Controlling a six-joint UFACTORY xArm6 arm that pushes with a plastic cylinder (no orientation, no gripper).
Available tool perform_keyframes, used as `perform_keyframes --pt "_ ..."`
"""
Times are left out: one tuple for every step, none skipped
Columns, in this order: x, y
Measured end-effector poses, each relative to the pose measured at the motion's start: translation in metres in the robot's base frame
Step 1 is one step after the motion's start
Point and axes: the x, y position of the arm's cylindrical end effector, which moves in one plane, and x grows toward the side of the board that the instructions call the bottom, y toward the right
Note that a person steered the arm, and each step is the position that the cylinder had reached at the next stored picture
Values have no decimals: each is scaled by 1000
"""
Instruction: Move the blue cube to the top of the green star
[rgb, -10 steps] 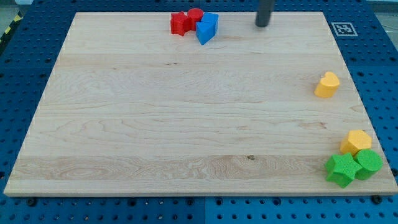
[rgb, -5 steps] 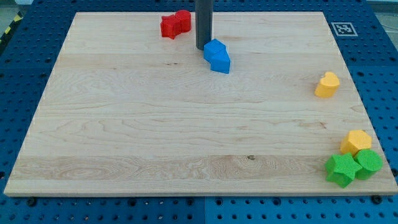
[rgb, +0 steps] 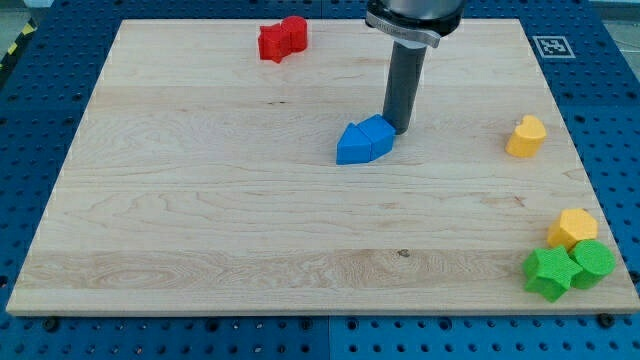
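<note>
Two blue blocks sit touching near the board's middle: a blue cube on the right and a blue wedge-like block on its left. My tip rests just to the upper right of the blue cube, touching or nearly touching it. The green star lies at the board's bottom right corner, far to the lower right of the blue blocks.
A green round block touches the star's right side, with a yellow block just above them. A yellow heart-like block sits at the right edge. Two red blocks lie at the top left of centre. A marker tag is at the top right.
My tip moved from the left of the blue blocks to their upper right. The blue blocks slid down toward the board's middle. The red blocks stayed put.
</note>
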Motion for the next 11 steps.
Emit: perform_keyframes --pt "-25 -10" --pt "-32 -33" --pt "8 -37" --pt "46 -2" --pt "75 40" --pt "79 34" --pt "80 21" --pt "102 38" --pt "121 81" --pt "127 98" --pt "117 66"
